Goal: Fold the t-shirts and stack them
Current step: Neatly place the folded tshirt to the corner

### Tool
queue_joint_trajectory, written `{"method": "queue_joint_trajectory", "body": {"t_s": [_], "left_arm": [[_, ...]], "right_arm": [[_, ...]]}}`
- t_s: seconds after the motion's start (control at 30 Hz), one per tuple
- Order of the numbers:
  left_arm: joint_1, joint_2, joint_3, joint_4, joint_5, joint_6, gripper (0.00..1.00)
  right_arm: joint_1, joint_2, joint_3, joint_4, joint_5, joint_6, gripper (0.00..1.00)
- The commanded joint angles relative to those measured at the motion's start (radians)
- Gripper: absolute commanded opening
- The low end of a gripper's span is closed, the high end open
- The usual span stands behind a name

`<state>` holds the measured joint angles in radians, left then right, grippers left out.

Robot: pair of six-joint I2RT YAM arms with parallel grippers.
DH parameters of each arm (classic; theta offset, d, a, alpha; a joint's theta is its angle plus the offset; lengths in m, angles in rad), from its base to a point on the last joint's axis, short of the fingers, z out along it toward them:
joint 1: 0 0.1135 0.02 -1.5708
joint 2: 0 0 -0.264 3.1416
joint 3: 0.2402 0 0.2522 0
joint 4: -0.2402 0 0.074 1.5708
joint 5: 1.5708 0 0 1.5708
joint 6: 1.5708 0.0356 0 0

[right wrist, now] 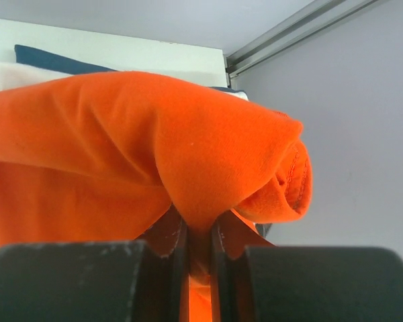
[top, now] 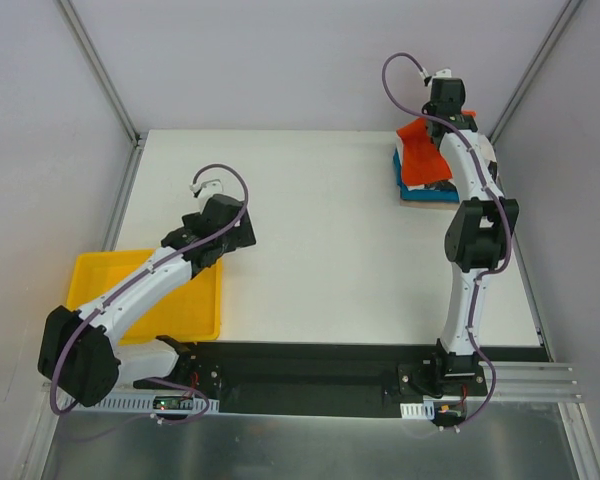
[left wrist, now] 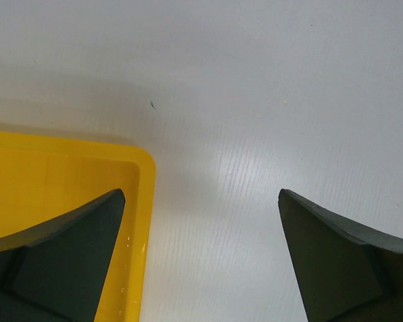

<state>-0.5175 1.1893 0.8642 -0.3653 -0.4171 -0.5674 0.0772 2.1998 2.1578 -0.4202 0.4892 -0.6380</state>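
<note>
The orange-red t-shirt is bunched at the back right of the table, over a small stack with a teal-blue shirt at the bottom. In the right wrist view the orange cloth fills the frame, with white cloth and a dark blue edge behind it. My right gripper is shut on a fold of the orange-red shirt. My left gripper is open and empty, low over the table beside the tray corner.
A yellow plastic tray sits at the front left, its corner under my left gripper. Grey walls with metal rails enclose the white table; the right wall stands close to the stack.
</note>
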Motion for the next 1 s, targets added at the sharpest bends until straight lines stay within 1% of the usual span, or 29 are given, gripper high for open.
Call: {"method": "queue_joint_trajectory", "body": {"t_s": [0.0, 0.07, 0.13, 0.2, 0.23, 0.27, 0.33, 0.37, 0.4, 0.53, 0.6, 0.7, 0.73, 0.77, 0.8, 0.83, 0.87, 0.93, 0.97], "left_arm": [[-0.004, 0.032, 0.067, -0.001, 0.021, 0.009, 0.99], [-0.004, 0.053, 0.085, -0.001, 0.029, 0.012, 0.99], [-0.004, 0.075, 0.098, -0.003, 0.035, 0.021, 0.99], [-0.004, 0.082, 0.111, -0.004, 0.037, 0.026, 0.99], [-0.004, 0.090, 0.116, -0.003, 0.038, 0.024, 0.99], [-0.003, 0.093, 0.125, -0.003, 0.038, 0.027, 0.99], [-0.004, 0.104, 0.137, -0.003, 0.034, 0.041, 0.99], [-0.004, 0.107, 0.151, -0.004, 0.038, 0.046, 0.99], [-0.004, 0.108, 0.159, -0.004, 0.038, 0.050, 0.99], [-0.004, 0.102, 0.179, -0.003, 0.046, 0.050, 0.99], [-0.004, 0.093, 0.179, -0.004, 0.046, 0.049, 0.99], [-0.004, 0.072, 0.183, -0.004, 0.057, 0.054, 0.99], [-0.004, 0.066, 0.183, -0.004, 0.069, 0.054, 0.99], [-0.004, 0.058, 0.183, -0.004, 0.077, 0.054, 0.99], [-0.004, 0.041, 0.180, -0.006, 0.093, 0.054, 0.99], [-0.004, 0.032, 0.174, -0.006, 0.098, 0.054, 0.99], [-0.004, 0.018, 0.168, -0.004, 0.104, 0.054, 0.99], [-0.004, -0.025, 0.147, -0.006, 0.115, 0.052, 0.99], [-0.004, -0.039, 0.139, -0.006, 0.127, 0.060, 0.99]], "right_arm": [[-0.017, 0.026, 0.068, 0.096, -0.063, 0.043, 0.07], [-0.020, 0.049, 0.079, 0.116, -0.060, 0.043, 0.11], [-0.024, 0.072, 0.089, 0.127, -0.034, 0.050, 0.13], [-0.034, 0.089, 0.100, 0.130, -0.012, 0.072, 0.19], [-0.037, 0.092, 0.102, 0.133, -0.003, 0.081, 0.26], [-0.040, 0.094, 0.102, 0.135, 0.011, 0.102, 0.48], [-0.045, 0.087, 0.103, 0.136, 0.031, 0.116, 0.71], [-0.050, 0.081, 0.102, 0.138, 0.035, 0.121, 0.94], [-0.048, 0.068, 0.102, 0.139, 0.032, 0.132, 0.97], [-0.050, 0.006, 0.080, 0.139, 0.037, 0.161, 0.96], [-0.051, -0.057, 0.033, 0.135, 0.000, 0.204, 0.96], [-0.057, -0.144, -0.001, 0.097, -0.107, 0.273, 0.96], [-0.059, -0.169, -0.024, 0.086, -0.138, 0.322, 0.96], [-0.059, -0.220, -0.042, 0.074, -0.196, 0.342, 0.97], [-0.059, -0.250, -0.064, 0.063, -0.219, 0.368, 0.97], [-0.060, -0.280, -0.125, 0.060, -0.237, 0.411, 0.97], [-0.059, -0.345, -0.157, 0.061, -0.276, 0.431, 0.96], [-0.060, -0.415, -0.240, 0.076, -0.284, 0.506, 0.96], [-0.060, -0.489, -0.330, 0.093, -0.288, 0.530, 0.96]]}}
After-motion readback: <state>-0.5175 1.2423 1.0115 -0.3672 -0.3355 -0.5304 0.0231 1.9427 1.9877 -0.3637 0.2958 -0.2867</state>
